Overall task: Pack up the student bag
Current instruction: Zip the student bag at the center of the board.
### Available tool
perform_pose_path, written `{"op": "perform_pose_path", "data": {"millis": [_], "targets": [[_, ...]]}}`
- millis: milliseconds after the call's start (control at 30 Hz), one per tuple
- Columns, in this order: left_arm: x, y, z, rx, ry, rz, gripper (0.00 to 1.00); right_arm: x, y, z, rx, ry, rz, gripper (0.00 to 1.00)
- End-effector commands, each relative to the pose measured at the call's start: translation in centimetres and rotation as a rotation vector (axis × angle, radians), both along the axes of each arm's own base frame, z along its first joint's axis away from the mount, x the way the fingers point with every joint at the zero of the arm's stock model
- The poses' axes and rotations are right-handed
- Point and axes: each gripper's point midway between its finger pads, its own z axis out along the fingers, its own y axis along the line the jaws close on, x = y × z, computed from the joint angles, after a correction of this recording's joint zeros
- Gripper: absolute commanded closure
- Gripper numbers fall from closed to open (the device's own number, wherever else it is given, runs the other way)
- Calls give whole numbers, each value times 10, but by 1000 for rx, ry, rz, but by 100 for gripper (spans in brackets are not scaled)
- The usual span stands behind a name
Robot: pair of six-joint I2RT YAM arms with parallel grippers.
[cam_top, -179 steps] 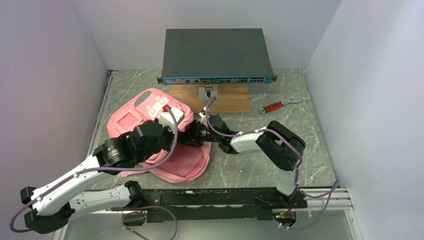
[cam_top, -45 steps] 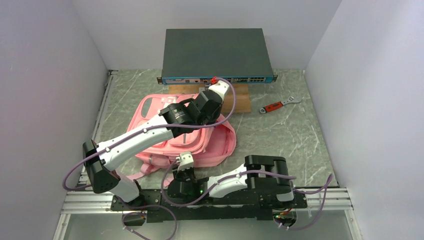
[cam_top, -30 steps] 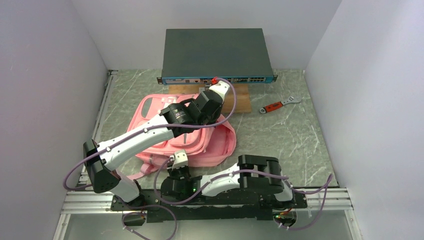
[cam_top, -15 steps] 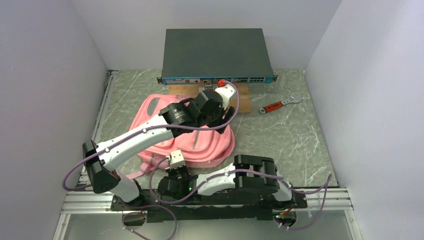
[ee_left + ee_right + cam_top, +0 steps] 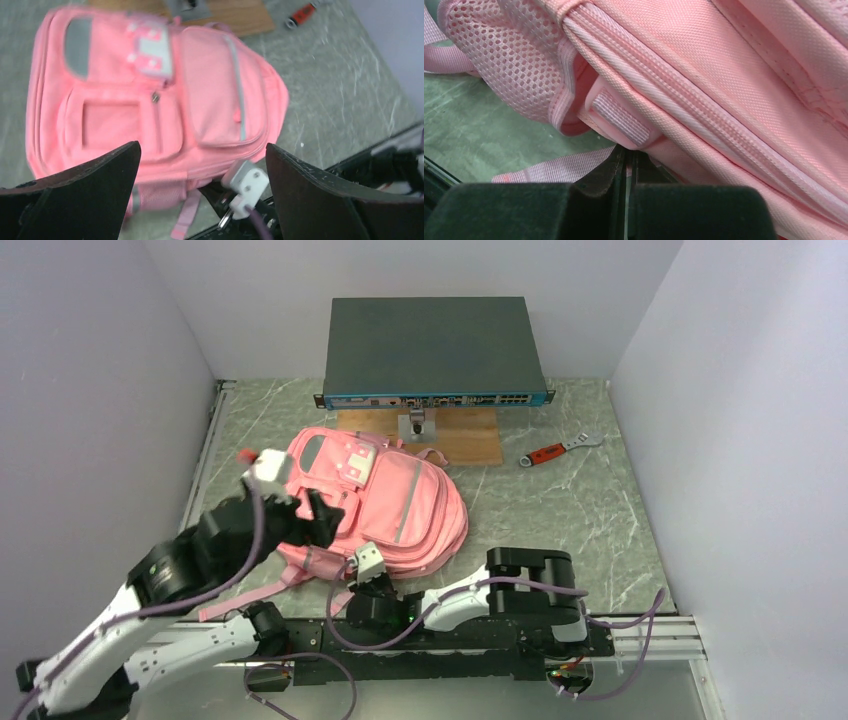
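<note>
Grippers: your left gripper gapes wide, holding nothing; your right gripper is clenched tight against the backpack's near hem | Backpack: pink, lying flat, pockets up, mid-table | Arms: left raised over the backpack's left side; right folded low along the near edge.

Light-pink student bag, grey-marbled table

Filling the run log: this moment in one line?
left gripper: open, above student bag | right gripper: shut at bag's near edge | student bag: flat on table
</note>
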Motion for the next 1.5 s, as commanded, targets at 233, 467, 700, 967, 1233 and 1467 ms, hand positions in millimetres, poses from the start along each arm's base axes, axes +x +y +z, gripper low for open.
{"op": "perform_pose_path", "data": {"millis": [233,467,700,967,1233,1467], "targets": [[-12,38,-152,-209,422,451,0,-3,1,33,89,-13,77,100],[-3,54,-216,-185,545,642,0,-24,0,26,28,49,189,100],[17,111,-227,-142,365,919,57,-38,-30,9,-66,109,232,100],[18,161,-204,-80,188,1093,100,-32,-84,9,-142,117,148,100],[10,181,-191,-46,135,1140,100,-25,-149,6,-181,182,-36,100],[8,167,-194,-130,198,1103,100,-37,-135,-3,-176,246,5,100]]}}
